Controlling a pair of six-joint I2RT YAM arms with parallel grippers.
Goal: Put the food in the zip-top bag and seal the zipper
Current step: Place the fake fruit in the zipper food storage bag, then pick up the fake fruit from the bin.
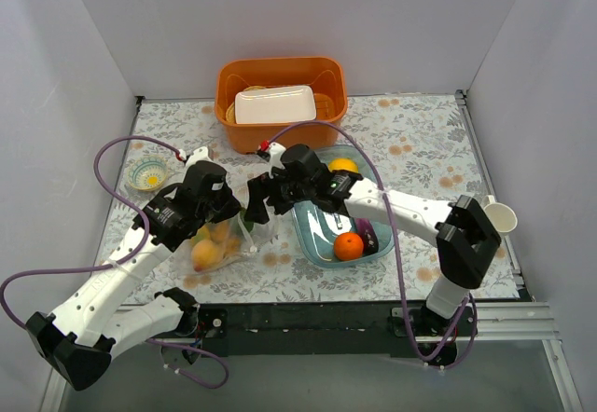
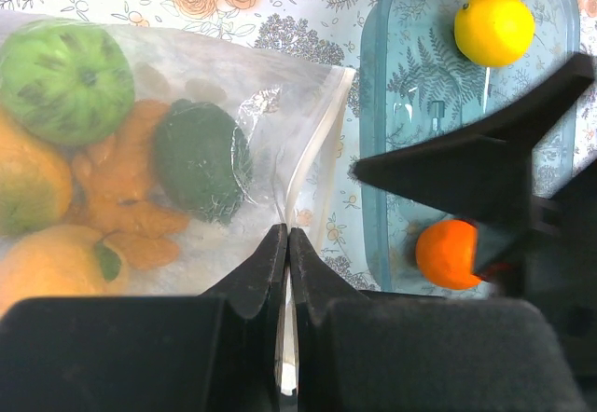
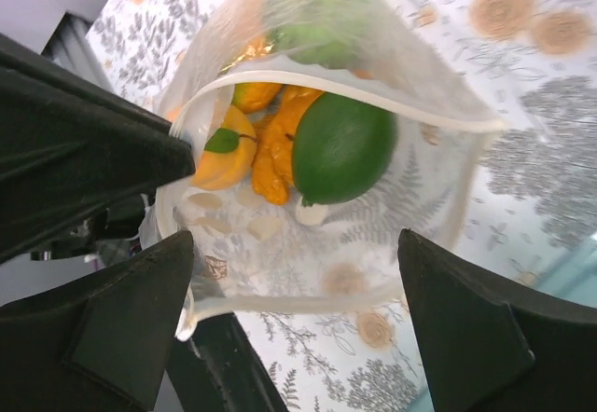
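Observation:
The zip-top bag [image 1: 216,247] lies left of centre with its mouth held up and gaping. Inside it are a green lime [image 3: 343,146], a yellow-orange fruit with a leaf [image 3: 224,146] and a big green fruit [image 2: 65,76]. My left gripper [image 2: 287,235] is shut on the zipper [image 2: 317,142] at the bag's mouth. My right gripper [image 3: 294,244] stands open just in front of the mouth, holding nothing, with the lower zipper strip [image 3: 295,305] between its fingers. An orange [image 1: 348,245], a purple eggplant [image 1: 366,232] and a yellow citrus [image 1: 343,165] lie in the blue tray [image 1: 317,235].
An orange bin [image 1: 229,86] at the back holds a white tray [image 1: 274,104]. A small patterned bowl [image 1: 147,173] sits at the far left. A white mug [image 1: 499,214] stands by the right arm's elbow. The blue tray is right beside the bag.

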